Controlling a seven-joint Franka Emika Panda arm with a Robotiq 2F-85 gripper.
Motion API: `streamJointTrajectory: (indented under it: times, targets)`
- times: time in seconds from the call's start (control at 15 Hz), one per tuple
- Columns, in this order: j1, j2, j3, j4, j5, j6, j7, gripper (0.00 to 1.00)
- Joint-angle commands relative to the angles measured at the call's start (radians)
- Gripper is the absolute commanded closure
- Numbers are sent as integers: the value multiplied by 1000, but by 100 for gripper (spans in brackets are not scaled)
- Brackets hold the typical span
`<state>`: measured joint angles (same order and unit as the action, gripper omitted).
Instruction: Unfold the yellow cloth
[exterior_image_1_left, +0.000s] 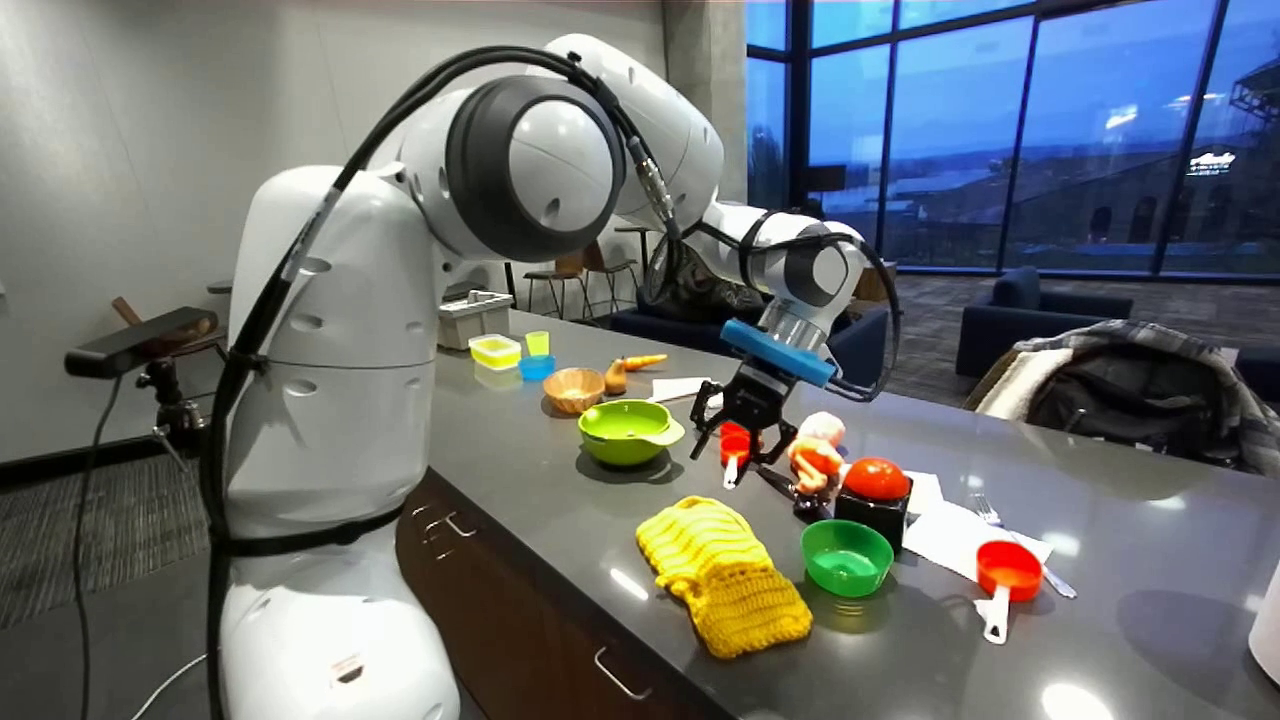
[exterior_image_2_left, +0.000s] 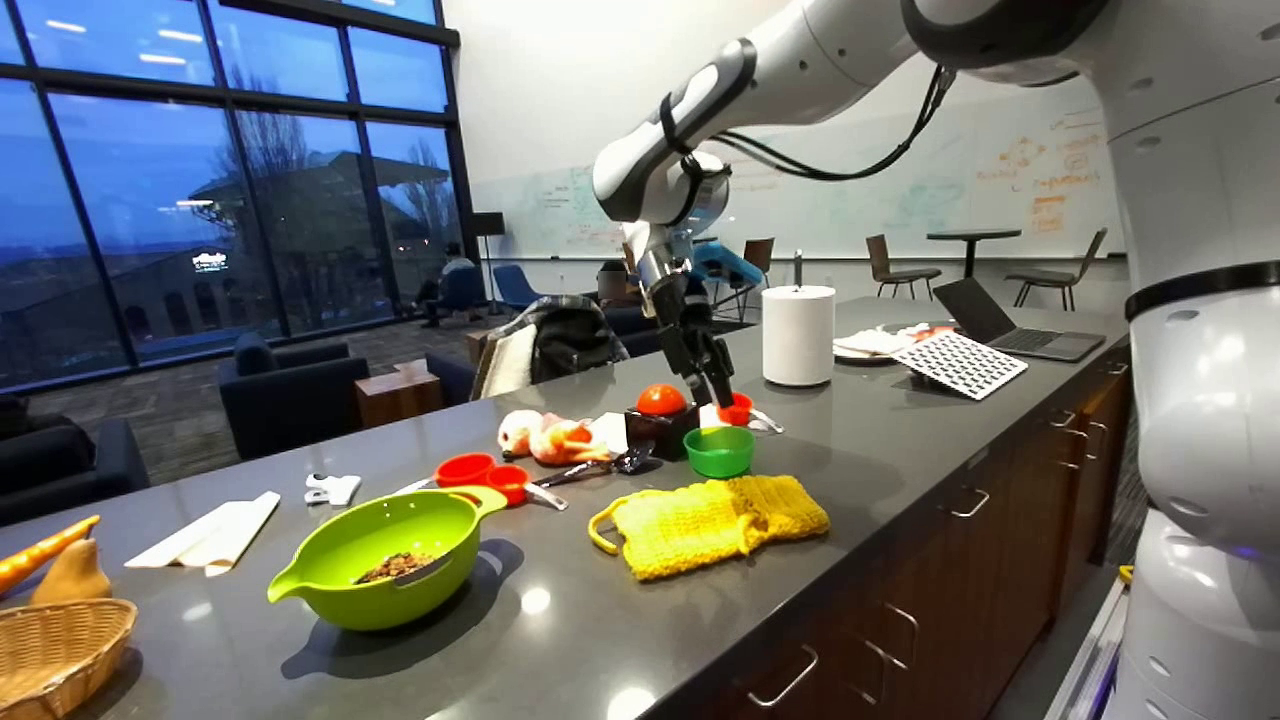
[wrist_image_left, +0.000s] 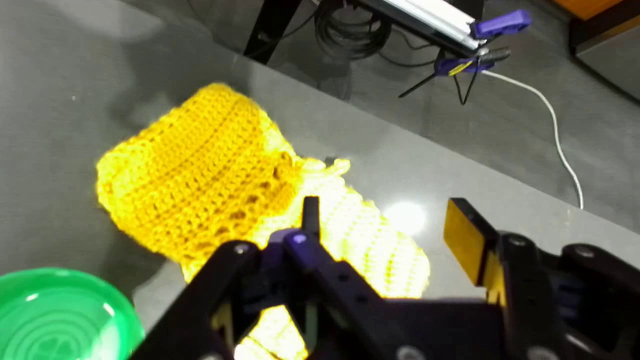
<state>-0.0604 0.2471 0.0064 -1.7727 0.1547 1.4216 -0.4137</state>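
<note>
Below the black two-fingered gripper (exterior_image_1_left: 728, 458), toward the countertop's edge, lies a bright-yellow, ribbed, knitted cloth (exterior_image_1_left: 722, 582), a bunched ridge crossing its middle. Released and holding nothing, the gripper hangs above the glossy grey countertop (exterior_image_1_left: 550, 480), its fingers (wrist_image_left: 462, 242) spread well apart.

The likeliest trouble is a poor pinch: should the fingers come down on the ridge and catch every layer, the whole cloth would probably drag along rather than fold out. Glare washes out one half in the wrist view, so how many layers overlap is hard to tell. Also below the gripper, a small round green plastic bowl (exterior_image_1_left: 846, 572) sits just beside the cloth, apart from it; a wide sweep that way could knock it. A pull toward the edge could leave the cloth hanging over.

Above the gripper, the white jointed robot arm (exterior_image_1_left: 560, 165) arches over and bends down at the wrist; the gripper tilts, fingertips pointing downward and clear of the cloth.
</note>
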Motion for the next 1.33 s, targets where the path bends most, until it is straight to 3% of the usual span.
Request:
streamJointTrajectory:
  times: [0.0, 0.53, 0.73, 1.07, 1.13, 1.27]
  targets:
    - [31, -150, 22, -116, -19, 159, 10, 2]
    - [89, -281, 39, -364, -53, 615, 78, 0]
    - [92, -270, 37, -426, -58, 687, 99, 0]
    - [86, -231, 30, -486, -60, 695, 117, 0]
    - [85, -222, 29, -488, -64, 694, 114, 25]
    - [86, -208, 29, -491, -76, 686, 114, 32]
